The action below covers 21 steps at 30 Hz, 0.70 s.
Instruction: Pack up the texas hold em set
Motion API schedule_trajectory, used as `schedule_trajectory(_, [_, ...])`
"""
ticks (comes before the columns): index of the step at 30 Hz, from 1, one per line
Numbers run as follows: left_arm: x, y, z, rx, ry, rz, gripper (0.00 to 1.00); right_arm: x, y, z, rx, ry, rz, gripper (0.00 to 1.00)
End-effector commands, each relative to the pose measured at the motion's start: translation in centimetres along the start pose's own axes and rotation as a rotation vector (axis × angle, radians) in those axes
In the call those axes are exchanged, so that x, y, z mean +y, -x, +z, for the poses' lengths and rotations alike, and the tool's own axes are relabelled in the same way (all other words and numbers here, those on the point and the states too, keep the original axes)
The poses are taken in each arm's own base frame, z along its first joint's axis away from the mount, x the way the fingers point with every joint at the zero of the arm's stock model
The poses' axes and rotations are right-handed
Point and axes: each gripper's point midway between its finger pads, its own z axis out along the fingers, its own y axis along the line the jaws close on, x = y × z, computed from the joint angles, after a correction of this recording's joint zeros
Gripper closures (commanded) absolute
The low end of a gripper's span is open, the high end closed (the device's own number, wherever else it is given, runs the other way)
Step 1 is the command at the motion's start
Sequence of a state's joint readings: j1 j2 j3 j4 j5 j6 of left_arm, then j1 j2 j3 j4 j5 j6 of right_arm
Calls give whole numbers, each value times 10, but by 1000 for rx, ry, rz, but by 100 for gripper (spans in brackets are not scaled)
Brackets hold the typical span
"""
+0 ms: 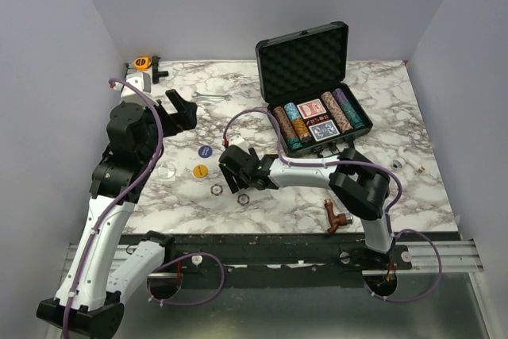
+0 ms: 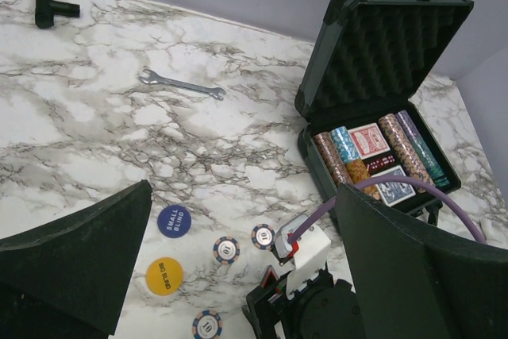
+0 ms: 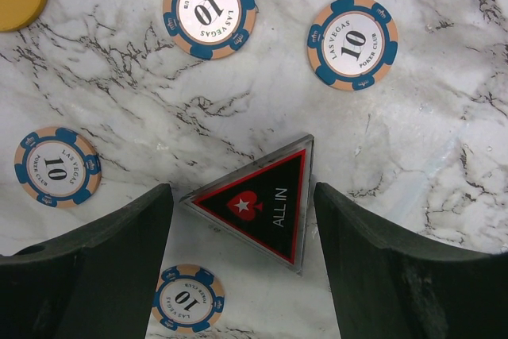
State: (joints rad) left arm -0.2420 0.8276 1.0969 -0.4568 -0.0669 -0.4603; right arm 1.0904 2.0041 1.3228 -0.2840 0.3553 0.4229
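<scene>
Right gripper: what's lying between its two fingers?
A triangular ALL IN marker lies flat between the fingers of the right gripper, shown in the right wrist view.

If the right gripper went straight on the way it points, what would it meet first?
The right gripper would most likely meet the ALL IN triangle, lying flat between its open jaws; the depth is unclear.

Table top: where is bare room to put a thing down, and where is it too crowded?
Free: the wide marble between the wrench and the SMALL BLIND disc, and the far strip between the tape measure and the open case. Crowded: around the right gripper, where 10 chips ring the ALL IN triangle.
</scene>
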Motion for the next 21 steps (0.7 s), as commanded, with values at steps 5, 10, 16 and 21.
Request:
schedule_trajectory(5, [-1,-6,7,21,-17,9,1,-5,-30,-2,81,-1,-36,26])
schedule_trajectory(10, [-1,-8,9,29,-17,5,1,-6,-32,3,76,-9,-40,30])
schedule_trajectory(16, [-1,-10,12,42,-19,2,1,-5,-31,2,68,-2,-33,42])
schedule_trajectory(21, [-15,-15,17,109,-67,-39,1,-9,-22,-2,38,-21,-24,47])
